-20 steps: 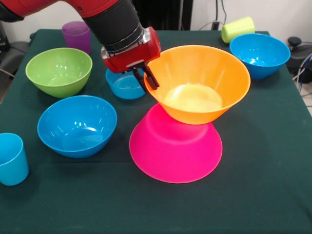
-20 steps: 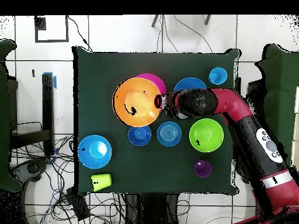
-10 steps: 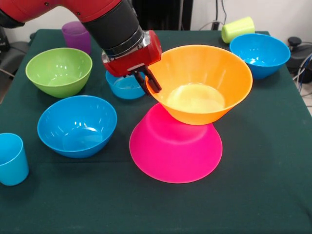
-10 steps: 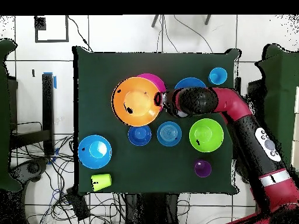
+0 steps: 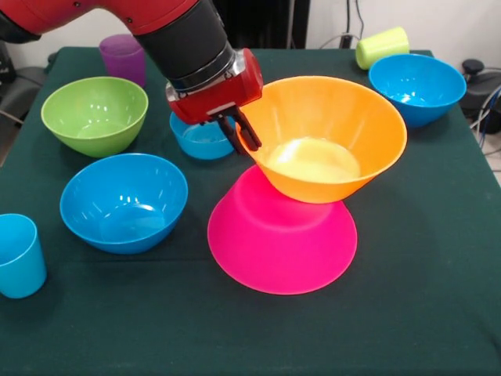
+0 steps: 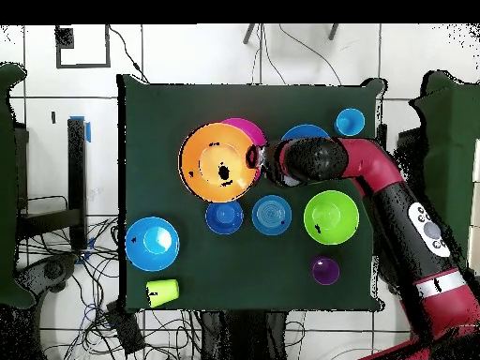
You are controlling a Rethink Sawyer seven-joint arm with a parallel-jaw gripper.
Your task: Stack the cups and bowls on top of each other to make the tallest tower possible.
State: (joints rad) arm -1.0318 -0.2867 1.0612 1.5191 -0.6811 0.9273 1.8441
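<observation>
End effector (image 5: 244,135) clamped on orange bowl's (image 5: 333,137) rim, above inverted pink bowl (image 5: 282,243).

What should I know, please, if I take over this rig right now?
Gripper: jaws shut on the orange bowl's rim.
The orange bowl sits upright on the upturned pink bowl.
Left to stack: green bowl, three blue bowls, a dark-blue bowl, and purple cup, light-blue cup, yellow-green cup (on its side).
</observation>
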